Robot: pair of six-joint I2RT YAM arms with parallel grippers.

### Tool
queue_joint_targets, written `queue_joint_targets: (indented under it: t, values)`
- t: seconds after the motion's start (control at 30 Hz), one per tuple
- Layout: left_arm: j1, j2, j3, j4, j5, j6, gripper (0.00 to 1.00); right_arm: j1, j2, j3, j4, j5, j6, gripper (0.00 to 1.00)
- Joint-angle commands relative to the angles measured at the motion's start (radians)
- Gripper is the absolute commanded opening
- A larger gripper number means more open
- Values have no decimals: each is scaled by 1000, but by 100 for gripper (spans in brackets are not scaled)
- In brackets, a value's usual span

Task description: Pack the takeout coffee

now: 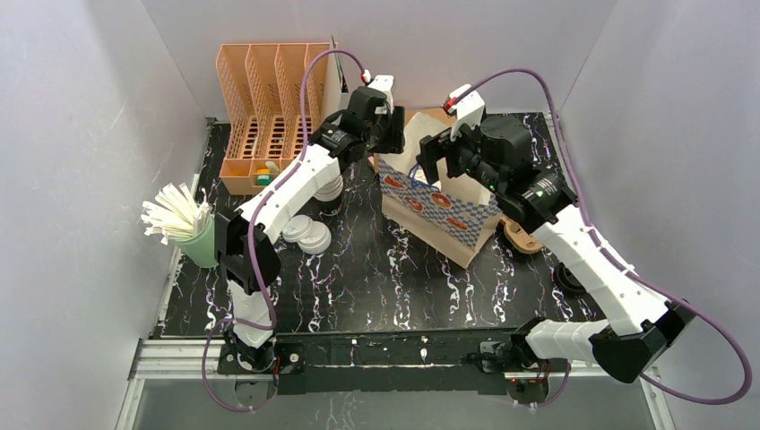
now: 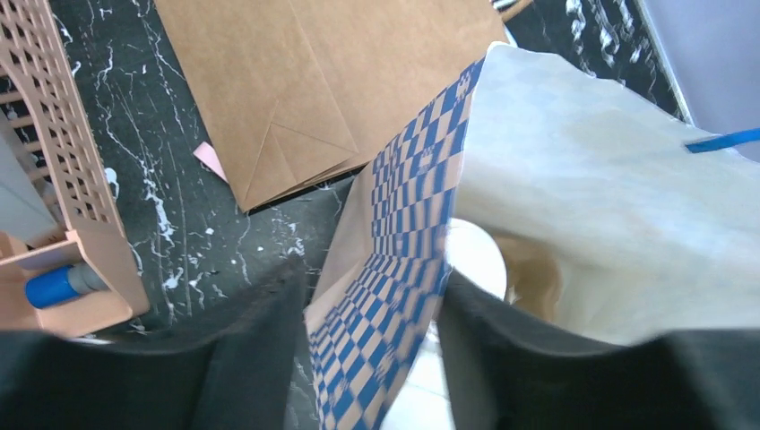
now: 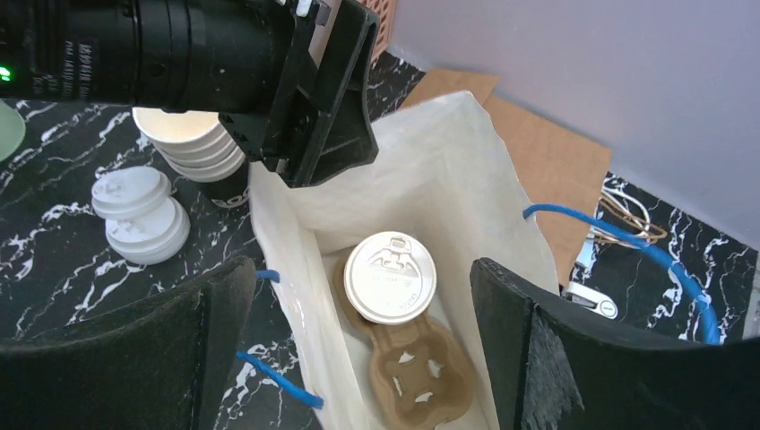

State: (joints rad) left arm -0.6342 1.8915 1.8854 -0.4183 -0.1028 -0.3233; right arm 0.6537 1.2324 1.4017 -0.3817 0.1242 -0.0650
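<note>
Snugly, the lidded coffee cup point(image 3: 390, 278) sits in a pulp tray point(image 3: 417, 376) down inside the open paper bag point(image 3: 448, 161), walls close around; left hand point(image 2: 372, 278) parted astride its rim, right hand point(image 3: 358, 269) spread above its mouth.

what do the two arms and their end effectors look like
The left arm and right arm have white shells with black joints. A purple cable loops along each, ending in a red-and-white plug. The left end effector and right end effector have broad black fingers. A green light glows on the right arm.
</note>
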Motion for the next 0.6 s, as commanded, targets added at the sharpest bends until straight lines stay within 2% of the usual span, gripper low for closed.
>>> queue_joint_targets:
  t: [0.0,0.1,0.27,0.37,0.57]
  values:
    - [7,-45,65,-8,-39,6,60,-6,-48,82,24,0,-19,98]
    - [7,-86,69,-4,-71,3,72,-6,-57,106,14,-4,-16,98]
    - [8,-175,81,-11,-124,7,82,-6,-54,161,-17,-14,17,98]
    - [7,-243,57,-30,-182,6,83,-6,-39,211,-38,-26,51,98]
    - [12,-465,-140,-94,-367,-117,78,11,57,334,-112,-241,115,90]
